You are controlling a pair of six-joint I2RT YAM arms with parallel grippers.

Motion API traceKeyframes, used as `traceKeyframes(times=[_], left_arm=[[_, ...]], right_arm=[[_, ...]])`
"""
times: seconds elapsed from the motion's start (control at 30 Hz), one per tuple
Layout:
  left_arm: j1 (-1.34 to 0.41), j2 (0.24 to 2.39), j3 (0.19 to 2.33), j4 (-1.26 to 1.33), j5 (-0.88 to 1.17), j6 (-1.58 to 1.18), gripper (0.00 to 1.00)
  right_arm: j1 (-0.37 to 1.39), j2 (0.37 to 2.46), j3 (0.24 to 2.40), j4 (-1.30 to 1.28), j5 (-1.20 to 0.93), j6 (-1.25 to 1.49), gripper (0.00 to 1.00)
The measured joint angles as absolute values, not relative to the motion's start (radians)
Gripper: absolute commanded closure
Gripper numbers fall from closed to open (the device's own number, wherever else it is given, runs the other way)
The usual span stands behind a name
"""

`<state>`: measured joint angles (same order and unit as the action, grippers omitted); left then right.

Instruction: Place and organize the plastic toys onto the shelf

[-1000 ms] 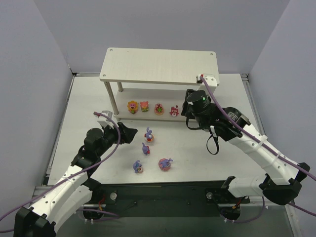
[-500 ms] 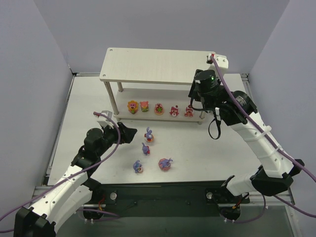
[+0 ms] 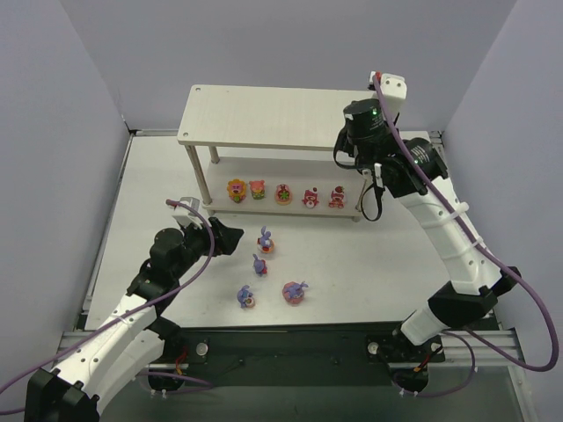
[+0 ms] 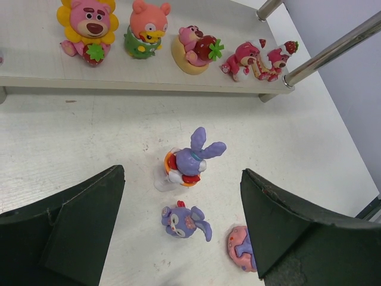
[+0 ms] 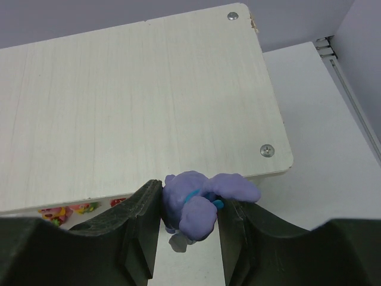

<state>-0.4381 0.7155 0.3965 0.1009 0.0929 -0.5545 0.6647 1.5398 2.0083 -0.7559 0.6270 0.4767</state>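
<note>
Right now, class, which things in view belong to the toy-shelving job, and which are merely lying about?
Belong: the two-tier shelf; five pink-and-red figurines on its lower tier; four bunny toys on the white table; the purple bunny held in the right end effector.
Lying about: nothing loose; only that table and the arms' purple cables.

Top view: shelf upper centre, five round toys in a row on its lower tier. Four bunnies on the surface in front, mid-frame. Left end effector is just left of them. Right end effector is upper right, over the shelf's right end, fifth bunny between its fingers.
</note>
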Motion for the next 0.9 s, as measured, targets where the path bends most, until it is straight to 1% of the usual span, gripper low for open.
traceKeyframes(times=[0.53,0.63,0.9], left_arm=[[-0.438,0.717,0.397,0.099,0.079,-0.546,0.11],[-0.438,0.719,0.397,0.098,0.075,-0.544,0.11],[-0.438,0.723,0.397,0.093,0.062,-0.54,0.11]], right_arm=[[0.579,1.625,2.072,-0.761,0.622,0.482,1.0],[0.57,1.638,2.083,-0.762,0.623,0.499,0.99],[0.554,1.667,2.099,-0.754,0.622,0.545,0.91]])
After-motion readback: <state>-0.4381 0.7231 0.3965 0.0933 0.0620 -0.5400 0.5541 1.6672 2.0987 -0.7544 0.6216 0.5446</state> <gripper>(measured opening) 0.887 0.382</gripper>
